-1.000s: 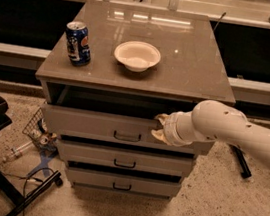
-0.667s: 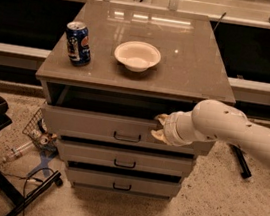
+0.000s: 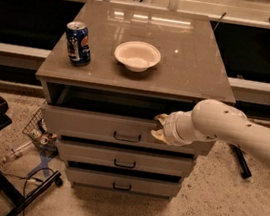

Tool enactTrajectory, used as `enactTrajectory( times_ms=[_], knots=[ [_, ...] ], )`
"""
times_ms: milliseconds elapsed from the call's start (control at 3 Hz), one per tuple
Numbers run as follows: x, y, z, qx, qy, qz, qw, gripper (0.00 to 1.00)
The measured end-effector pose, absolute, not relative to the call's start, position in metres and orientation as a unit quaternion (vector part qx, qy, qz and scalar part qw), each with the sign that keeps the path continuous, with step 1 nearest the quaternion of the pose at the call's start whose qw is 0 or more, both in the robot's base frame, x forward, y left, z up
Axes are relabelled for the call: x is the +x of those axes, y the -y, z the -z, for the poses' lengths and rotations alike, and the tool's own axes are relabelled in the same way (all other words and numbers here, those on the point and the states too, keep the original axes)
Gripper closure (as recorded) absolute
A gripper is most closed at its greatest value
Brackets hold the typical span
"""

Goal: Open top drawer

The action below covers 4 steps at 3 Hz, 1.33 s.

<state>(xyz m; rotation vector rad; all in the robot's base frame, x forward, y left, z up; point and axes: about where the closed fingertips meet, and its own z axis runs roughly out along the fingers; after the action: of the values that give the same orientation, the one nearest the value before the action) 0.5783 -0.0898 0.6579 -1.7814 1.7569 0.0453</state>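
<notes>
Top drawer point(image 3: 97, 124): partly out, front's upper edge at gripper point(image 3: 159, 127); handle point(image 3: 127, 137) just left, slightly below. Open or closed: cannot tell. Step: pulling open. Next: open the gripper.

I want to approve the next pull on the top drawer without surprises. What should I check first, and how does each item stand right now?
1. The top drawer is partly out, with a dark gap showing under the cabinet top: ok.
2. The gripper is at the drawer front's upper edge, right of the handle: ok.
3. Firm hold on the drawer front: cannot tell.
4. The can and the bowl stand upright, set back from the front edge: ok.
5. The lower drawers sit further in than the top one: ok.
6. The floor clutter lies left of the cabinet, not in front of the drawer: ok.
</notes>
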Motion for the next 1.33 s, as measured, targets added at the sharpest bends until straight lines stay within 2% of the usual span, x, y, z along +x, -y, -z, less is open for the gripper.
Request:
enactTrajectory(
  times_ms=[1333],
  knots=[
    [0.5781,0.0899,-0.6582,-0.676,-0.667,-0.017,0.314,1.00]
  ],
)
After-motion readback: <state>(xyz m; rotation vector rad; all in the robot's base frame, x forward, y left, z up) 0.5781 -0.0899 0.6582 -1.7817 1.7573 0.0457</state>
